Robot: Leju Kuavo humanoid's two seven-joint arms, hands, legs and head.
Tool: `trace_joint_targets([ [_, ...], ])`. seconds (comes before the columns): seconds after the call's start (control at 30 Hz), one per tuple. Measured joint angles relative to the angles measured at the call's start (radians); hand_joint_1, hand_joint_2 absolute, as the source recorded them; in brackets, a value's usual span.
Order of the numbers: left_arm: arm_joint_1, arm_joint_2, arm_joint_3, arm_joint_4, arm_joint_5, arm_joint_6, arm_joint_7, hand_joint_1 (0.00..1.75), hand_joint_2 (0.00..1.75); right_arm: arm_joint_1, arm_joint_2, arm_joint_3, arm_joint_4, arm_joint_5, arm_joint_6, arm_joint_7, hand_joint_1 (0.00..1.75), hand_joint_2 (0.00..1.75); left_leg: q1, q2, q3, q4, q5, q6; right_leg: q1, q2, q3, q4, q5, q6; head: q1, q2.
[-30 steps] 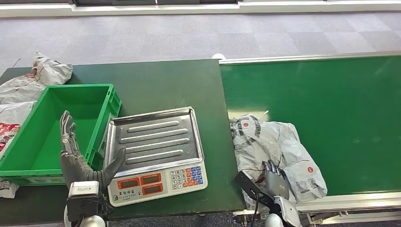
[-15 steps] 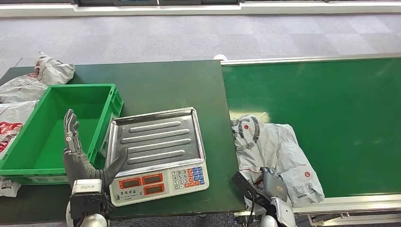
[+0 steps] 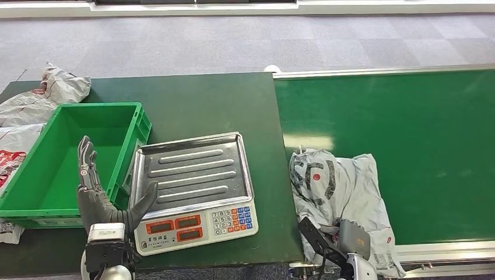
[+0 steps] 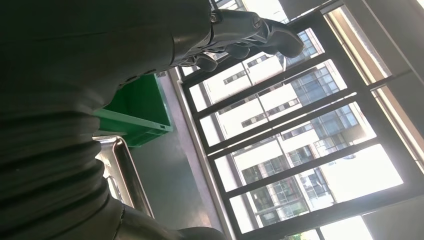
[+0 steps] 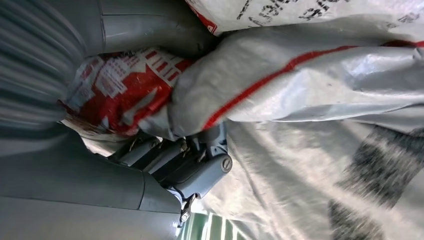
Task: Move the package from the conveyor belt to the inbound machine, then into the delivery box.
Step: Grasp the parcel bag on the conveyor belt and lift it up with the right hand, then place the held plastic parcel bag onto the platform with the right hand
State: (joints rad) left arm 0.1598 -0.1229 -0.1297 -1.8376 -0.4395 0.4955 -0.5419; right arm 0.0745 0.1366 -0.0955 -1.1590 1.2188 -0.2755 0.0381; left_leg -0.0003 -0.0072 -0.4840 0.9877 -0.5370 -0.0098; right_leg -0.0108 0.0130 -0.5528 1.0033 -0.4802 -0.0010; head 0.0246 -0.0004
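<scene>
- Package: lower centre-right of head view, on conveyor belt; right hand fingers pinch its near folds.
- Lift it fully before swinging toward scale.
- Left hand: fingers spread, holding nothing.

1. The package is pale grey plastic with black smudged lettering, small red dots and, in the right wrist view, a thin red stripe plus a red-and-white printed patch.
2. The conveyor belt is bright green with a silver edge rail.
3. The surface is dark green.
4. The crate is vivid green.
5. The scale has a ribbed silver tray, a white front, orange-red display windows and blue, white and red keys.
6. The left robot hand is dark grey; the right robot hand is grey.
7. The bags at the left are whitish grey with red print.
8. The floor is mottled grey carpet.
</scene>
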Motion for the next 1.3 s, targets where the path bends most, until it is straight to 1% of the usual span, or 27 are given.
trace_joint_targets([
  [0.13, 0.000, -0.002, 0.000, -0.001, 0.000, -0.001, -0.002, 0.00, 1.75, 0.022, 0.000, -0.006, -0.063, 0.057, -0.040, 0.014, 1.75, 1.75, 0.000, 0.000, -0.004, 0.000, 0.000, 0.000, 0.000, 0.000, -0.001, 0.000, 0.000, 0.000, 0.000, 0.000],
  [0.27, -0.003, -0.007, 0.000, -0.002, 0.000, -0.006, -0.007, 0.00, 1.75, 0.041, -0.001, -0.004, -0.210, 0.150, -0.097, 0.029, 1.75, 1.75, 0.000, 0.001, -0.005, 0.000, 0.000, 0.000, 0.000, 0.000, -0.002, 0.000, 0.000, 0.000, 0.000, 0.000],
  [0.37, -0.004, -0.013, 0.000, -0.002, 0.002, -0.006, -0.017, 0.00, 1.75, 0.037, -0.002, 0.023, -0.332, 0.210, -0.115, 0.030, 1.75, 1.75, 0.000, 0.001, -0.004, 0.000, 0.000, 0.000, 0.000, 0.001, -0.003, 0.000, 0.000, 0.000, 0.000, 0.000],
  [0.47, -0.004, -0.018, 0.000, -0.002, 0.003, -0.005, -0.021, 0.00, 1.75, 0.030, -0.004, 0.055, -0.410, 0.232, -0.113, 0.045, 1.75, 1.75, 0.000, 0.001, 0.000, 0.000, 0.000, 0.000, 0.000, 0.001, -0.003, 0.000, 0.000, 0.000, 0.000, 0.000],
  [0.63, -0.004, -0.020, 0.000, -0.002, 0.004, -0.005, -0.021, 0.00, 1.75, 0.030, -0.011, 0.079, -0.464, 0.231, -0.123, 0.054, 1.75, 1.75, 0.000, 0.001, -0.001, 0.000, 0.000, 0.000, 0.000, 0.001, -0.003, 0.001, 0.000, 0.000, 0.000, 0.000],
  [0.73, -0.004, -0.022, 0.000, -0.002, 0.006, -0.002, -0.023, 0.00, 1.75, 0.025, -0.016, 0.094, -0.476, 0.238, -0.147, 0.033, 1.75, 1.75, 0.000, 0.001, -0.006, 0.000, 0.000, 0.000, 0.000, 0.001, -0.003, 0.001, 0.000, 0.000, 0.000, 0.000],
  [0.8, -0.003, -0.026, 0.001, -0.002, 0.011, 0.000, -0.031, 0.00, 1.75, 0.004, -0.022, 0.123, -0.481, 0.252, -0.165, 0.015, 1.75, 1.75, 0.000, 0.002, -0.007, 0.000, 0.000, 0.000, 0.000, 0.001, -0.004, 0.001, 0.000, 0.000, 0.000, 0.000],
  [0.9, -0.002, -0.035, 0.001, 0.000, 0.029, 0.001, -0.050, 0.00, 1.75, -0.075, -0.033, 0.207, -0.477, 0.247, -0.151, 0.005, 1.75, 1.75, 0.000, 0.003, -0.007, 0.000, 0.000, 0.000, 0.000, 0.002, -0.004, 0.001, 0.001, 0.000, 0.000, 0.000],
  [0.97, -0.002, -0.039, 0.001, 0.003, 0.044, 0.001, -0.062, 0.00, 1.75, -0.160, -0.040, 0.284, -0.451, 0.183, -0.115, -0.025, 1.75, 1.75, 0.000, 0.004, -0.006, 0.000, 0.001, -0.001, 0.000, 0.003, -0.004, 0.001, 0.001, 0.000, 0.000, 0.000],
  [1.07, -0.008, -0.044, 0.001, 0.009, 0.066, -0.002, -0.070, 0.00, 1.75, -0.299, -0.034, 0.407, -0.368, 0.057, -0.055, -0.102, 1.75, 1.75, 0.001, 0.004, -0.005, 0.000, 0.003, -0.002, 0.000, 0.004, -0.005, 0.002, 0.002, -0.001, 0.000, 0.000],
  [1.17, -0.022, -0.047, 0.001, 0.015, 0.083, -0.002, -0.071, 0.00, 1.75, -0.421, 0.005, 0.526, -0.257, -0.003, -0.023, -0.164, 1.75, 1.75, 0.002, 0.003, -0.001, 0.000, 0.004, -0.003, 0.001, 0.003, -0.006, 0.003, 0.003, -0.002, 0.000, 0.000],
  [1.3, -0.029, -0.048, 0.001, 0.018, 0.104, 0.003, -0.070, 0.00, 1.75, -0.549, 0.072, 0.684, -0.132, -0.026, -0.001, -0.204, 1.75, 1.75, 0.002, 0.002, -0.001, 0.000, 0.005, -0.004, 0.001, 0.003, -0.009, 0.005, 0.003, -0.003, 0.000, 0.000],
])
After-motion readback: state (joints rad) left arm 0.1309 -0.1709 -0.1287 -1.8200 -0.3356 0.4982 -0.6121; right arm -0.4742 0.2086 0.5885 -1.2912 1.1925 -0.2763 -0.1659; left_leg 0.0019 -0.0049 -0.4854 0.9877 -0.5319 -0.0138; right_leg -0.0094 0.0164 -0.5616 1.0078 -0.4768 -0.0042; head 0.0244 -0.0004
